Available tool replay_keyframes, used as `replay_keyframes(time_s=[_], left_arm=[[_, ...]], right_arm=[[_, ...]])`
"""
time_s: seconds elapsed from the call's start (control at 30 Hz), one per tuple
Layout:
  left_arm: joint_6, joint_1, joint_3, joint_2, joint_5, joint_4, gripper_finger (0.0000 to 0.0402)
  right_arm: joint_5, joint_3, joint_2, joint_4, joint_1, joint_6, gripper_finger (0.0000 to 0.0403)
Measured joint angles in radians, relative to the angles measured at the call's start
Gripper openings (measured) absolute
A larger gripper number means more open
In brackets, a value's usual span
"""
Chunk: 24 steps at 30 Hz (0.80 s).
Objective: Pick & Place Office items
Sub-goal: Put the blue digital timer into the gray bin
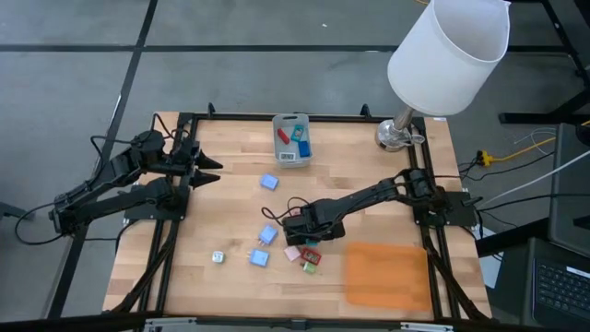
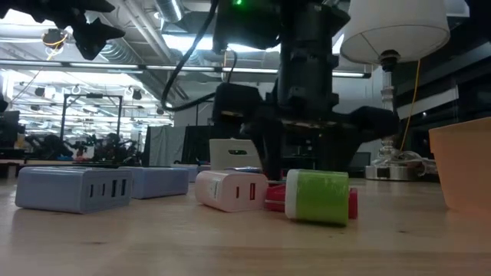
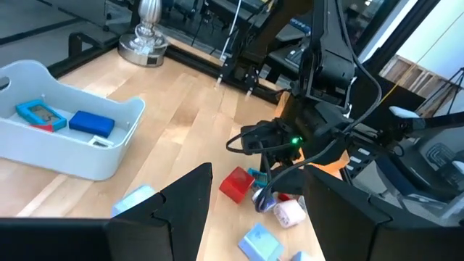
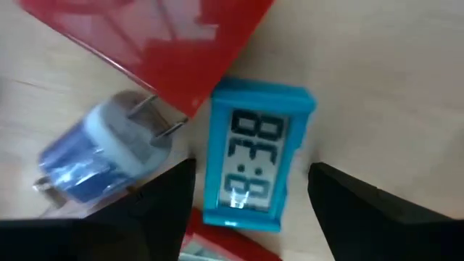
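I see R gripper [image 4: 250,181] jaws spread w/ 1 teal clock [image 4: 255,165] between, 1 red block [image 4: 152,36] + 1 blue plug [image 4: 101,156] beside; L gripper [image 3: 254,210] parted, empty.

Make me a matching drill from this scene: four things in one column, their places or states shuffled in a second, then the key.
Things:
1. right hand
2. left hand
3. grey bin
4. lamp

Places or states:
A. far right corner of the table
B. open, straddling the teal digital clock
C. raised over the table's left side
D. far edge, holding blue and red items

Pairs: 1-B, 2-C, 3-D, 4-A
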Motion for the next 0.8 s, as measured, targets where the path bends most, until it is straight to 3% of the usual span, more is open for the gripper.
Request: replay_keyframes(time_s=[0.43,0.57,0.73,0.8], left_arm=[[0.008,0.000,0.000,0.000,0.000,-0.018,0.0212],[0.008,0.000,0.000,0.000,-0.001,-0.024,0.0212],[0.008,0.000,0.000,0.000,-0.004,-0.024,0.0212],[0.008,0.000,0.000,0.000,-0.004,-0.024,0.0212]], right_arm=[[-0.017,0.002,0.015,0.015,-0.003,0.001,0.0259],[-0.019,0.002,0.017,0.019,-0.005,0.001,0.0227],[-0.023,0.002,0.017,0.021,-0.008,0.000,0.0154],[-0.022,0.002,0.017,0.020,-0.008,0.000,0.0150]])
